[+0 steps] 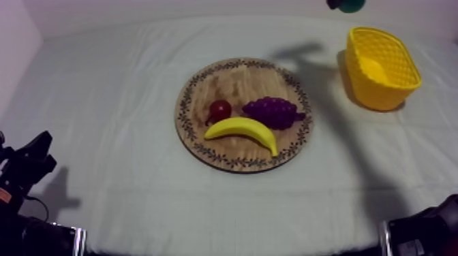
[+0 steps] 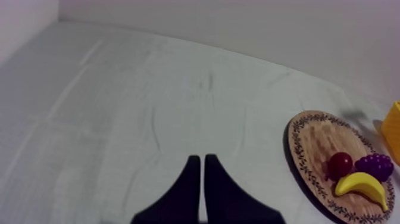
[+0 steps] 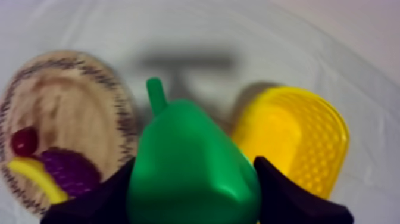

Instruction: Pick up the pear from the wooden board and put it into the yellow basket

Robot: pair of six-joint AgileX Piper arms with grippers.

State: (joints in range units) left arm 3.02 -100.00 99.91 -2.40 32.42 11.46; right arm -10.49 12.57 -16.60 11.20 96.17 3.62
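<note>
**A:** What are the right fingers [image 3: 286, 199] doing?

**B:** They grip the green pear [image 3: 190, 161] from both sides. It is held in the air, off the wooden board [image 3: 65, 101] and short of the yellow basket [image 3: 312, 143]. This looks like the carry step.

**A:** And next?

**B:** Probably the arm must move across until the pear hangs over the basket's mouth, then lower it and release. The right arm reaches in high, near the basket's far side.

**A:** And the left arm?

**B:** It rests low, with the left fingers [image 2: 186, 190] closed together on nothing above the bare worktop [image 2: 149, 107].
</note>
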